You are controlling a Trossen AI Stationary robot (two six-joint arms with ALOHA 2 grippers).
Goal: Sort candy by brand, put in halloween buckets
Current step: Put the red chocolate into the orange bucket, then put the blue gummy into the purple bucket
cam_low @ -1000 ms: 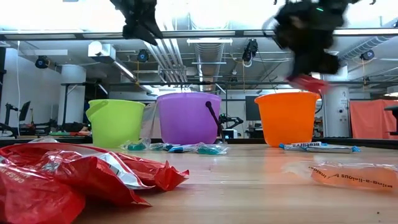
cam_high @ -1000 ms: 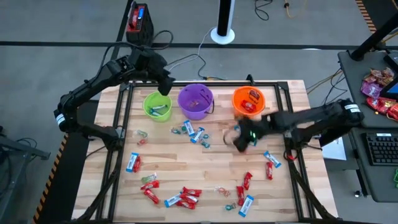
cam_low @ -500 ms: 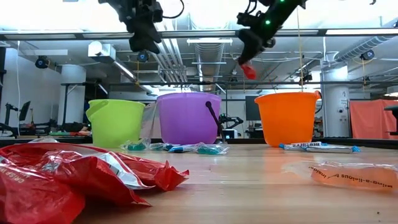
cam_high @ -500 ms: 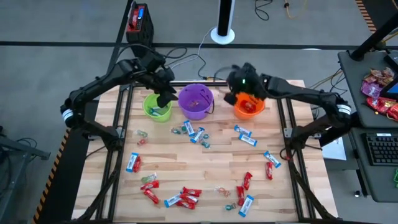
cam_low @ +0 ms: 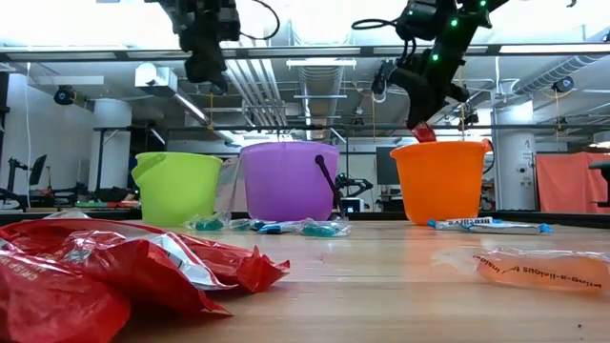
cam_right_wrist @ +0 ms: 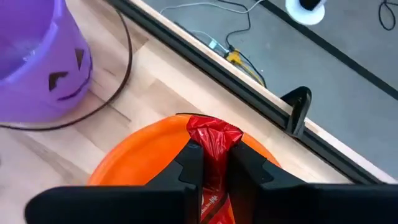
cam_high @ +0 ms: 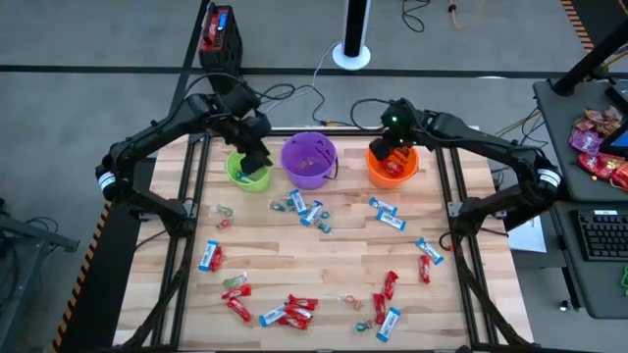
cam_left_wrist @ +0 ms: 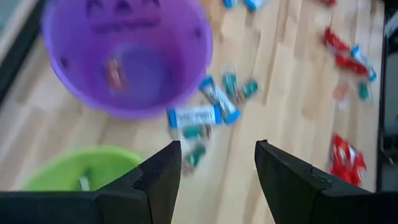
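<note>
Holding red candy (cam_right_wrist: 213, 149) w/ right tool (cam_right_wrist: 214, 167) above orange bucket (cam_right_wrist: 127, 158) rim.

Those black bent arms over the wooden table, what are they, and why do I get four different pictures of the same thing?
They are two robot arms, each ending in a two-finger gripper. One picture looks straight down from above, one looks level across the table top, and two come from small cameras on the arms' wrists. On the table stand three buckets: green, purple and orange, with wrapped candies scattered in front. The right gripper is shut on a red candy and holds it just above the orange bucket. The left gripper is open and empty, above the green bucket. The red heap close to the low camera is wrapped candies.
</note>
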